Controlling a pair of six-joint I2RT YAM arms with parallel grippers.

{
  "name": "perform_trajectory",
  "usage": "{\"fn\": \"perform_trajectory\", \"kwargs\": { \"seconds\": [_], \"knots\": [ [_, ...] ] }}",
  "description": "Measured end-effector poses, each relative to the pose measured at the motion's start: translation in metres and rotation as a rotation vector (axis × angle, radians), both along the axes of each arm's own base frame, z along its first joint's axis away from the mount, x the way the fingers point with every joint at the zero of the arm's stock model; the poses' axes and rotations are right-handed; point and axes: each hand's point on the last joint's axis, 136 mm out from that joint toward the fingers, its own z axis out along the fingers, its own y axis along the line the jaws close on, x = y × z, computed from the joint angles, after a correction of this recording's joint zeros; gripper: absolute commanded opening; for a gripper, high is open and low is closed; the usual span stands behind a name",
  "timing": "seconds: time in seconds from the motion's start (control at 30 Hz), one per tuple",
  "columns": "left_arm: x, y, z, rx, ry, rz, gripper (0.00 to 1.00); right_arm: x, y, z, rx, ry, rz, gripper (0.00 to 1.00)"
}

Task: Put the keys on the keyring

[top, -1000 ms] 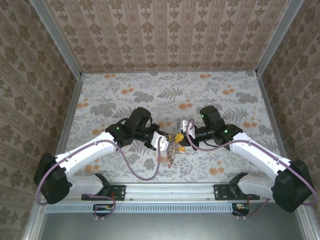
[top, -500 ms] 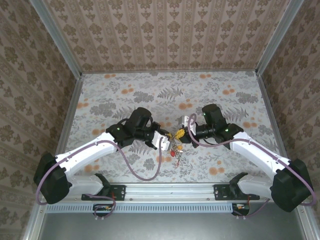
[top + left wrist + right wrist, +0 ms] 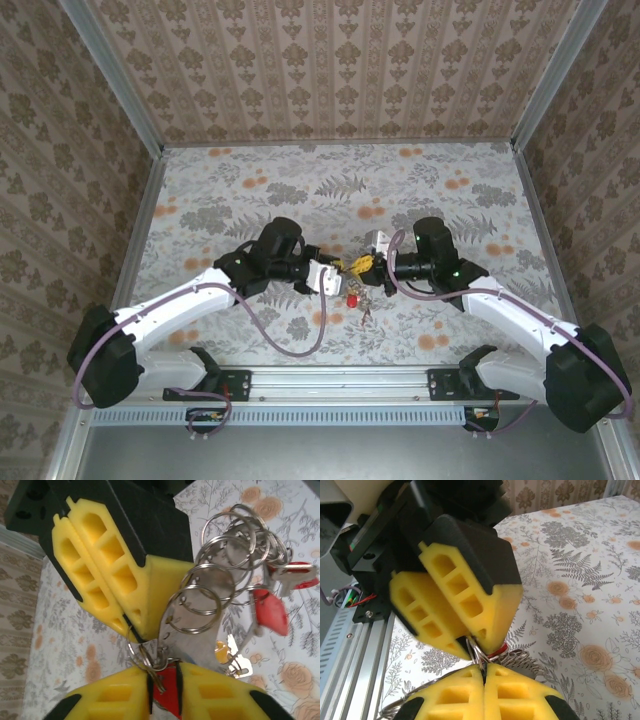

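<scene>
The right tool [image 3: 484, 676] was closed. Its yellow pads [image 3: 520, 695] were pressed flat together, with thin wire pinched in the seam at their tips. In the left wrist view that wire was the keyring [image 3: 144, 656], a shiny silver loop that came out of the right tool's tip and ran down to the left tool [image 3: 164, 679]. The left tool's jaws stood a little apart, with a red key head [image 3: 167, 696] and a strand of the keyring in the narrow gap. Whether they pressed on either I could not tell. The two tools met tip to tip, very near each other, over the middle of the floral counter [image 3: 300, 190].

Just beside the tips was a bunch of silver split rings [image 3: 220, 567], overlapping one another. Beyond the rings were the keys [image 3: 271, 614], where two red heads were plain to see, one of them blurred. From above, the bunch lay between the two tools and just nearer the arm bases, with one red head lowest. Whether that head rested on the counter could not be told.
</scene>
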Motion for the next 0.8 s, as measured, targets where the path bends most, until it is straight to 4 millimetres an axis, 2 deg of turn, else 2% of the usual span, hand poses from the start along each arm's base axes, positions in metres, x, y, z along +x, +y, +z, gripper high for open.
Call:
{"fn": "perform_trajectory", "kwargs": {
  "seconds": [0.13, 0.63, 0.8],
  "knots": [
    [0.004, 0.002, 0.004, -0.033, 0.066, 0.03, 0.3, 0.005, -0.001, 0.006, 0.014, -0.022, -0.024, 0.0],
    [0.018, 0.005, 0.027, -0.174, 0.272, 0.107, 0.28, 0.012, -0.002, 0.014, 0.032, -0.083, -0.063, 0.0],
    [0.019, 0.001, 0.026, -0.192, 0.328, 0.105, 0.28, 0.011, -0.002, 0.012, 0.021, -0.101, -0.064, 0.0]
  ]
}}
